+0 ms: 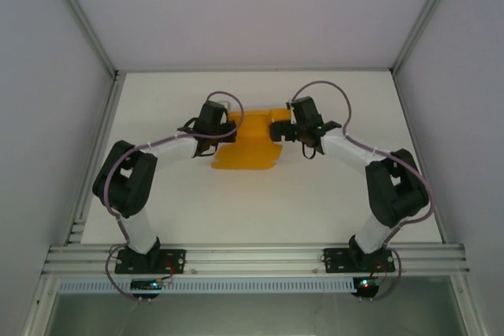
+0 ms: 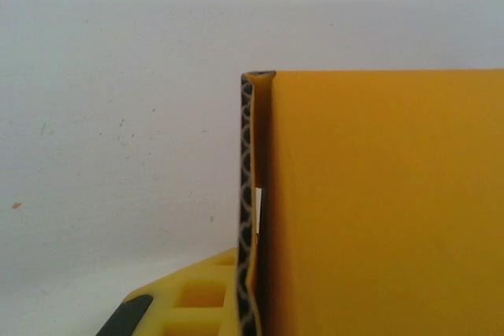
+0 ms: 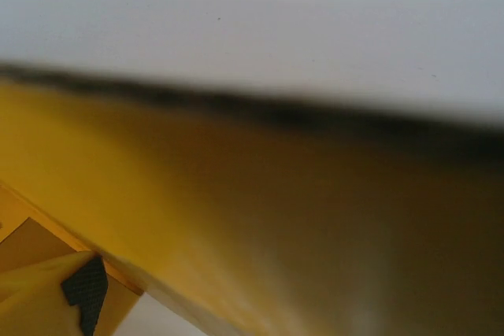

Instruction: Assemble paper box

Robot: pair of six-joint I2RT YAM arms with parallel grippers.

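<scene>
The paper box (image 1: 250, 149) is a bright orange card sheet lying mid-table between both arms, part of it folded up. My left gripper (image 1: 226, 129) is at the sheet's left side, shut on a raised flap. In the left wrist view one yellow finger is beside the flap (image 2: 378, 210), and the other finger is hidden behind the card. My right gripper (image 1: 277, 129) is at the sheet's right side. In the right wrist view the blurred card (image 3: 276, 218) lies very close across the lens, and one finger pad (image 3: 87, 290) stands far out at the lower left, so the jaws look open.
The white table (image 1: 346, 194) is walled by white panels on the left, back and right. An aluminium rail (image 1: 252, 259) with both arm bases runs along the near edge. Cables loop over both forearms.
</scene>
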